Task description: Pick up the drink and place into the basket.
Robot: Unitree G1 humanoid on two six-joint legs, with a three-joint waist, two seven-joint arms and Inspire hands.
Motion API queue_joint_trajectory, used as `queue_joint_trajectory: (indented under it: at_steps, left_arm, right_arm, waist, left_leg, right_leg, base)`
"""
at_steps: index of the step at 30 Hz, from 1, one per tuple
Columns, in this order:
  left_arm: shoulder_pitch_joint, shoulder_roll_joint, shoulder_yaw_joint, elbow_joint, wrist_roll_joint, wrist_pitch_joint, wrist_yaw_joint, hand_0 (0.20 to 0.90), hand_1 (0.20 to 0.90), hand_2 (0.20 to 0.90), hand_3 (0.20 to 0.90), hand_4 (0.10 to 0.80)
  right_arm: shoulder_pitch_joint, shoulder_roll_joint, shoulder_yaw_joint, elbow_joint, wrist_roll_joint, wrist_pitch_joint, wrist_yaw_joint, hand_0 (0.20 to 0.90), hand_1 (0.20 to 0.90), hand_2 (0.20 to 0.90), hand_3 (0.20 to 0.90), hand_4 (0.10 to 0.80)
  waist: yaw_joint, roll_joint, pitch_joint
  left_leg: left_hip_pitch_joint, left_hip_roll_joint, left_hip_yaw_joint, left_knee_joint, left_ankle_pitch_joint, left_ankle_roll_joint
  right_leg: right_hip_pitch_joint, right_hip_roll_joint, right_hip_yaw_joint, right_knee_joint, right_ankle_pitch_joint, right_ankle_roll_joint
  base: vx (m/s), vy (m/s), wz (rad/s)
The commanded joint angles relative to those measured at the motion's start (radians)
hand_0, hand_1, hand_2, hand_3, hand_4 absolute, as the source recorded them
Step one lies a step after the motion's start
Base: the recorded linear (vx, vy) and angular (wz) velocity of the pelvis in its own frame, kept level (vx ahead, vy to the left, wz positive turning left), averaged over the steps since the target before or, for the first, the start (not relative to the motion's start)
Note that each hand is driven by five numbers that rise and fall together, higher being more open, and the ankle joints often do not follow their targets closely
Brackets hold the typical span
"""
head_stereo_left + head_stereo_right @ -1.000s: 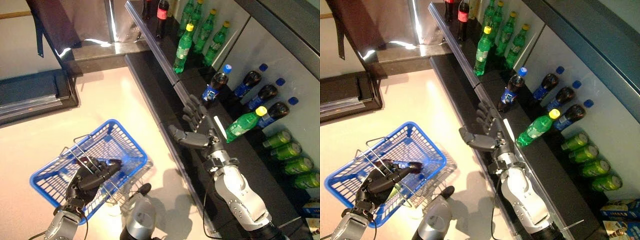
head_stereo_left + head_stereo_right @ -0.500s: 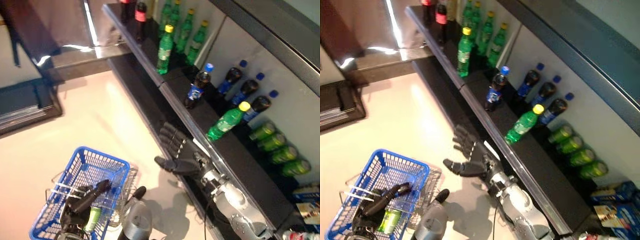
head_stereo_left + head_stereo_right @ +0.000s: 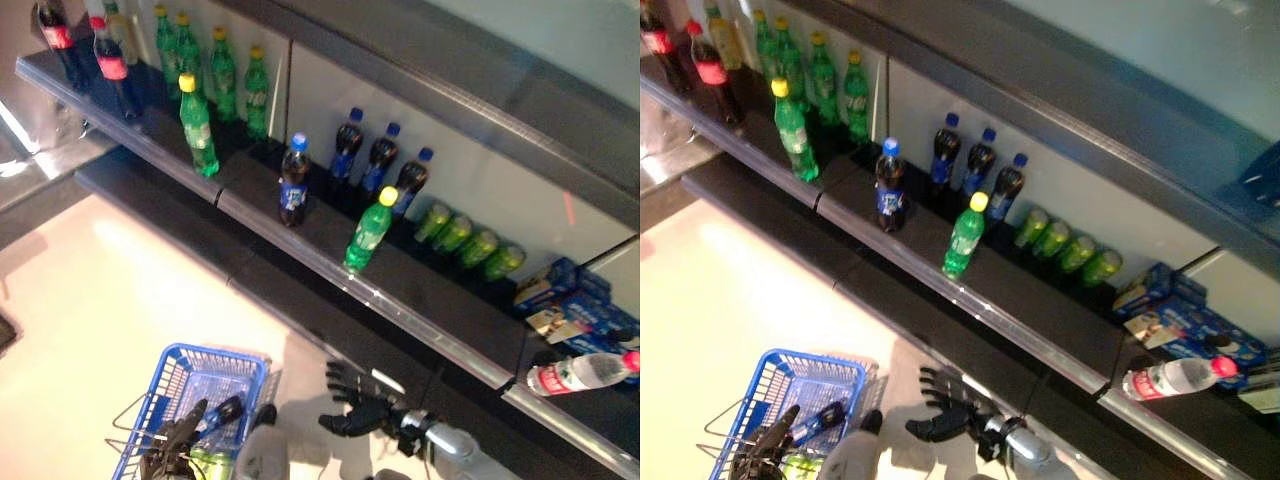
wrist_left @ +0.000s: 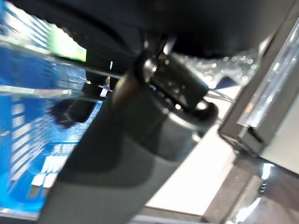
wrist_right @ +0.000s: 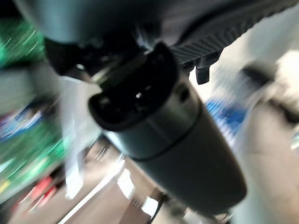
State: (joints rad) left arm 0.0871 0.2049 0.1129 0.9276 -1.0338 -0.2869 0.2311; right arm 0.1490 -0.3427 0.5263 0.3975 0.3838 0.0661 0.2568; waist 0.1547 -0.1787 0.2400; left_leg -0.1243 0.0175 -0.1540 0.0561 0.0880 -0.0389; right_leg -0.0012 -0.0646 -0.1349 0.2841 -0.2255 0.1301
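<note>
Left eye view puts your left hand (image 3: 172,450) nearest, fingers curled on the wire handle of the blue basket (image 3: 215,372), where a green item already lies. Just beside it, your right hand (image 3: 358,402) hangs low with fingers spread and holding nothing. The nearest drink, a green bottle with a yellow cap (image 3: 367,230), stands upright near the shelf's (image 3: 430,330) front edge, above and well beyond those fingers. Your right hand is the nearer one, so I judge you must raise it and close around the bottle from the side.
</note>
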Motion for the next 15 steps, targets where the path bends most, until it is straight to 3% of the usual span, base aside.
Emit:
queue_joint_trajectory:
  at_steps: [1,3,5,7,8,10,12,15]
  left_arm:
    - [0.028,0.025,-0.012,-0.078,-0.002,-0.103,-0.018,0.300,0.300,0.300,0.200,0.100]
    - [0.030,0.008,-0.002,-0.064,-0.034,-0.101,-0.032,0.300,0.300,0.300,0.200,0.100]
    - [0.030,-0.017,0.011,-0.046,-0.034,-0.100,-0.058,0.300,0.300,0.300,0.200,0.100]
    - [0.041,-0.037,0.006,-0.045,0.011,-0.070,-0.071,0.300,0.300,0.300,0.200,0.100]
    - [0.036,-0.040,0.004,-0.036,0.025,-0.054,-0.065,0.300,0.300,0.300,0.200,0.100]
    - [0.026,-0.047,-0.003,-0.022,-0.001,-0.030,-0.047,0.300,0.300,0.300,0.200,0.100]
    - [0.033,-0.061,0.014,0.005,-0.049,-0.043,-0.046,0.300,0.300,0.300,0.200,0.100]
    - [0.030,-0.073,0.045,0.038,-0.070,-0.062,-0.057,0.300,0.300,0.300,0.200,0.100]
  right_arm:
    - [0.026,0.004,-0.074,0.065,0.009,-0.013,-0.065,0.900,0.900,0.900,0.900,0.800]
    - [0.008,0.026,-0.091,0.183,-0.011,-0.023,-0.046,0.900,0.900,0.900,0.900,0.800]
    - [-0.008,0.058,-0.117,0.300,-0.031,-0.010,-0.046,0.900,0.900,0.900,0.900,0.800]
    - [-0.001,0.071,-0.153,0.353,-0.040,0.002,-0.065,0.900,0.900,0.900,0.900,0.800]
    - [0.005,0.074,-0.175,0.368,-0.030,0.015,-0.084,0.900,0.900,0.900,0.900,0.800]
    - [0.016,0.065,-0.216,0.400,-0.017,0.022,-0.102,0.900,0.900,0.900,0.900,0.800]
    - [0.025,0.060,-0.228,0.451,-0.042,-0.003,-0.093,0.900,0.900,0.900,0.900,0.800]
    - [0.036,0.056,-0.237,0.513,-0.083,-0.032,-0.076,0.900,0.900,0.900,0.900,0.800]
  waist:
    - [-0.025,0.069,-0.075]
    - [-0.022,0.081,-0.068]
    - [-0.019,0.094,-0.065]
    - [-0.027,0.112,-0.064]
    - [-0.040,0.116,-0.064]
    - [-0.067,0.114,-0.063]
    - [-0.078,0.103,-0.066]
    - [-0.092,0.094,-0.082]
  left_leg:
    - [0.059,-0.154,-0.016,-0.012,-0.046,0.047]
    - [0.068,-0.164,-0.011,-0.012,-0.047,0.049]
    - [0.070,-0.175,0.006,0.010,-0.058,0.049]
    - [0.062,-0.166,0.085,0.035,-0.066,0.036]
    - [0.048,-0.150,0.153,0.058,-0.073,0.025]
    - [0.022,-0.108,0.234,0.107,-0.078,-0.004]
    - [0.039,-0.068,0.198,0.103,-0.077,-0.013]
    - [0.075,0.003,0.170,0.038,-0.056,-0.024]
  right_leg:
    - [0.025,0.104,0.062,-0.207,0.205,-0.071]
    - [0.030,0.096,0.038,-0.219,0.207,-0.082]
    - [0.040,0.082,0.013,-0.237,0.218,-0.081]
    - [0.061,0.062,-0.029,-0.262,0.228,-0.076]
    - [0.067,0.051,-0.058,-0.268,0.228,-0.076]
    - [0.077,0.022,-0.091,-0.270,0.228,-0.078]
    - [0.082,0.004,-0.057,-0.264,0.228,-0.076]
    - [0.080,-0.006,-0.012,-0.262,0.221,-0.076]
  base:
    - [0.013,0.062,1.38]
    - [-0.045,0.046,1.43]
    - [-0.041,0.094,0.27]
    - [-0.023,0.177,0.41]
    - [-0.024,0.206,0.68]
    - [0.025,0.301,0.95]
    - [0.099,0.358,0.56]
    - [0.110,0.304,-0.06]
